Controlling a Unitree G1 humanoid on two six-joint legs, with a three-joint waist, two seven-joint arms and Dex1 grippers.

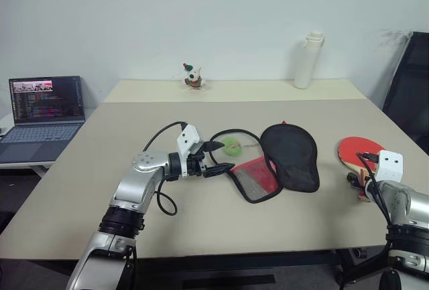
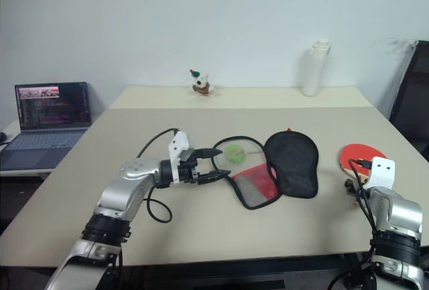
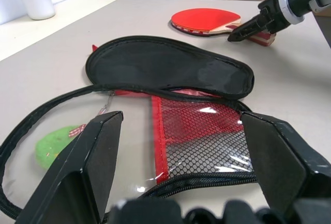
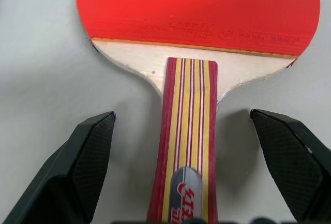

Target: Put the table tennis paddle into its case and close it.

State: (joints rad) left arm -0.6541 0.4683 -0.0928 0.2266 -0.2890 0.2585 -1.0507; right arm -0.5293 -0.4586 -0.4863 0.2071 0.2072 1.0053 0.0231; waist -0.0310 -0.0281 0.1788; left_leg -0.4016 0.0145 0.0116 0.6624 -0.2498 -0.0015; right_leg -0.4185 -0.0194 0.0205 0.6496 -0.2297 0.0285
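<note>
The table tennis paddle (image 1: 357,149) lies flat at the table's right side, red face up, its striped wooden handle (image 4: 189,131) pointing at my right gripper (image 4: 181,118). That gripper is open, one finger on each side of the handle, not touching it. The case (image 1: 290,156) lies unzipped mid-table: its black half sits to the right, and the red half with the mesh pocket (image 1: 258,177) lies towards me. A green charm (image 1: 232,145) rests inside the zipper loop. My left gripper (image 1: 221,159) hovers open at the case's left edge, with the mesh pocket (image 3: 207,136) just ahead of its fingers.
A white bottle (image 1: 308,61) and a small figurine (image 1: 193,77) stand at the table's far edge. An open laptop (image 1: 43,112) sits on a side desk to the left. A black chair (image 1: 410,96) stands at the right. The near table edge (image 1: 201,250) runs below both arms.
</note>
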